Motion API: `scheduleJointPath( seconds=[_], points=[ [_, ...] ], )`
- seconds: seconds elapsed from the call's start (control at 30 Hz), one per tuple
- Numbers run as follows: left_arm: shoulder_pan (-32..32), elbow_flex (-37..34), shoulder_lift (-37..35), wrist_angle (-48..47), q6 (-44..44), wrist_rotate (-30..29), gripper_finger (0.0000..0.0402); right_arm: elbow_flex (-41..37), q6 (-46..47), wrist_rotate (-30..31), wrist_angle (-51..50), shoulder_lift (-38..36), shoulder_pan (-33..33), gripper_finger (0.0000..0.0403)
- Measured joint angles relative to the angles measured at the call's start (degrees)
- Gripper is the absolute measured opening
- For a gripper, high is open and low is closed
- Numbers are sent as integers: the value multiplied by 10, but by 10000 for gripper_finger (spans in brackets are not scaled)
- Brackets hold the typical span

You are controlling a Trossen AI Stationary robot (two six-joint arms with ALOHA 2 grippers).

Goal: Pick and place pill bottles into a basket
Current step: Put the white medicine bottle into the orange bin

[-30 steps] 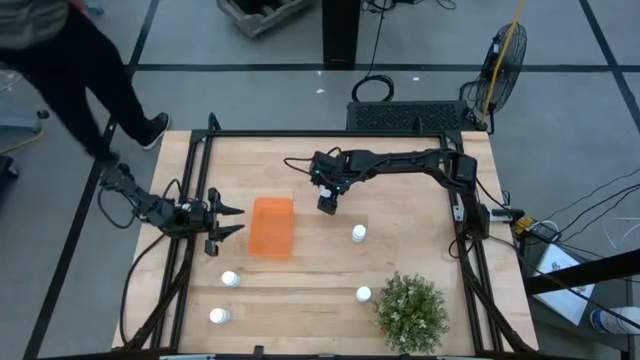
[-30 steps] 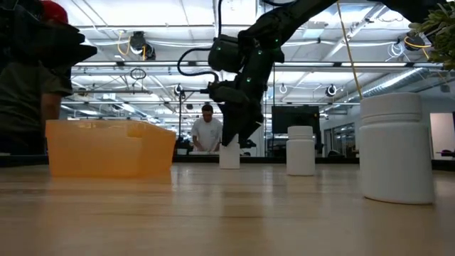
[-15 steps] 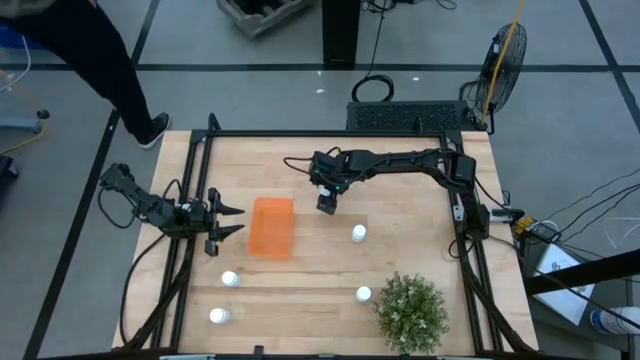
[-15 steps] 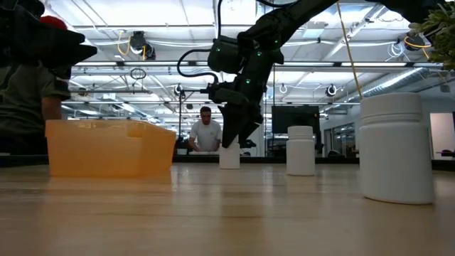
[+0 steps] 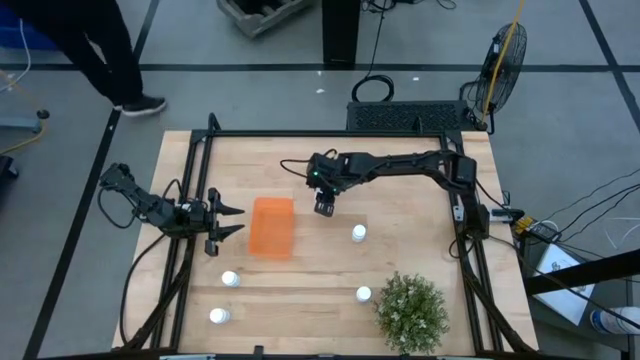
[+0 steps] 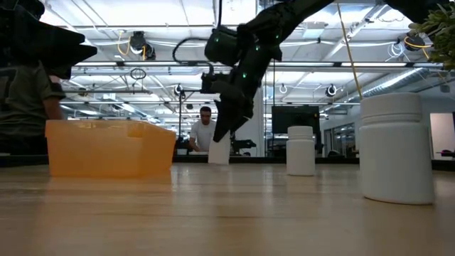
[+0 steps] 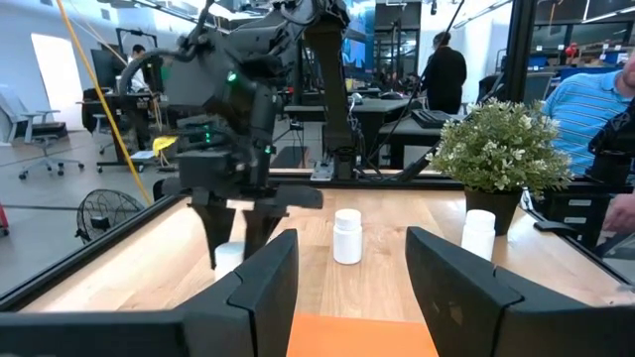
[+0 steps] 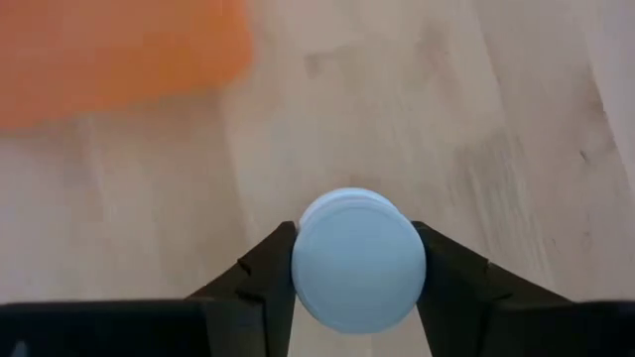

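Observation:
My right gripper (image 5: 322, 207) hangs over the table's middle, just right of the orange basket (image 5: 271, 227), and is shut on a white pill bottle (image 6: 219, 151), whose round cap (image 8: 359, 260) fills the space between its fingers. In the high view the gripper hides this bottle. Several other pill bottles stand upright on the wood: one (image 5: 359, 233) right of the basket, one (image 5: 363, 294) by the plant, two (image 5: 230, 279) (image 5: 219, 316) near the front left. My left gripper (image 5: 228, 221) waits open at the basket's left side. My right gripper pinches the bottle between its two fingers at the cap's opposite sides (image 8: 308, 263). The fingers (image 8: 451, 283) come from above and point down. The bottle hangs roughly upright below them, its foot (image 6: 219, 162) at or just off the table.
A bushy green plant (image 5: 411, 311) stands at the front right corner. The black frame rails (image 5: 200, 180) run along the table's left, right and far sides. A person walks beyond the far left corner (image 5: 100, 60). Bare wood lies between the basket and the plant.
My right gripper has shut on the pill bottle, then risen a little and gone slightly toward the basket. The bottle has moved with it, staying roughly upright.

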Motion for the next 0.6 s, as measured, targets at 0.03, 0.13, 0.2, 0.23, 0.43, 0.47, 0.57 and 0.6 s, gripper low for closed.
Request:
scheduleJointPath(
  seconds=[0.03,0.13,0.2,0.23,0.43,0.47,0.57,0.6],
  points=[
    [0,0,0,0,0,0,191,0,-1,0,3,-9,4,147],
    [0,0,0,0,0,0,191,0,-1,0,23,-41,19,147],
    [0,0,0,0,0,0,191,0,-1,0,40,-64,30,147],
    [0,0,0,0,0,0,191,0,0,1,55,-75,36,147],
    [0,0,0,0,2,0,191,12,0,0,97,-107,74,147],
    [0,0,0,1,3,0,191,17,-2,0,96,-106,79,147],
    [0,0,0,2,7,0,191,35,-6,0,98,-96,90,147],
    [0,0,0,2,8,0,191,43,-7,0,99,-91,92,147]
  ],
)
